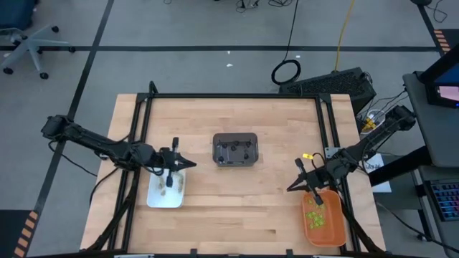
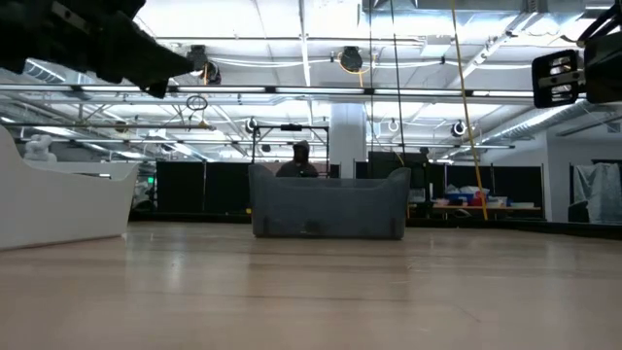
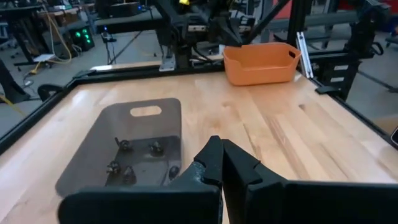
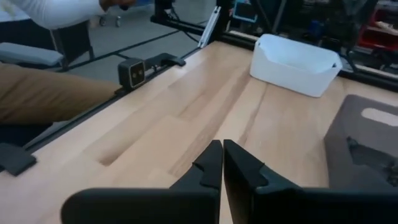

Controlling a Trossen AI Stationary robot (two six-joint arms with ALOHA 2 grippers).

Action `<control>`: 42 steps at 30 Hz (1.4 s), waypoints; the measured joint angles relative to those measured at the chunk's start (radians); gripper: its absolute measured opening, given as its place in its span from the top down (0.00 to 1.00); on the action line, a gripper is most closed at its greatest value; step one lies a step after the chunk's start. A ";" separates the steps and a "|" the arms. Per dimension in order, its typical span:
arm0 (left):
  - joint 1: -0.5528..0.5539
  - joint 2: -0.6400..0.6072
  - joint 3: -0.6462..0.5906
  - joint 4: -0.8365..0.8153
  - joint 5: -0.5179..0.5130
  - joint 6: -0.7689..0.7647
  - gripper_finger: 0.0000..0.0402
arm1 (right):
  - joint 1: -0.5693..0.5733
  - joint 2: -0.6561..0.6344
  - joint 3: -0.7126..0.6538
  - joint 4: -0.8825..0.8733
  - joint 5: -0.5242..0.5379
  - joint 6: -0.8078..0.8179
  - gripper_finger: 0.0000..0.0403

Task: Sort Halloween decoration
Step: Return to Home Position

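Since trinkets (image 1: 314, 217) sit only in trays (image 1: 334, 235), sorting looks done; left gripper (image 3: 217, 147) and right gripper (image 4: 219, 149) hover, fingers (image 3: 210, 159) pressed together.

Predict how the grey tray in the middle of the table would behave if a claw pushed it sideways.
Probably it would slide rather than tip: the grey tray looks wide and low with a flat base on the smooth wooden table. It seems thin plastic, so likely light. The dark trinkets inside look loose and may skitter.
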State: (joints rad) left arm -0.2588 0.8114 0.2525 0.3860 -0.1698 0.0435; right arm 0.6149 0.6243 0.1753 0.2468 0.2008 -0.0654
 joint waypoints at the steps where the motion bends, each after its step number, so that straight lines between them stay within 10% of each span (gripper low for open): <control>1: 0.005 -0.024 -0.014 -0.004 0.002 0.000 1.00 | -0.008 0.000 0.000 0.007 -0.013 -0.003 1.00; 42: 0.053 -0.565 -0.221 -0.213 0.087 0.046 1.00 | -0.052 -0.052 -0.069 0.084 -0.100 -0.028 1.00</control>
State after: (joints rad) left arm -0.2059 0.2466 0.0311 0.1732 -0.0826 0.0891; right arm 0.5625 0.5718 0.1059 0.3306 0.1005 -0.0937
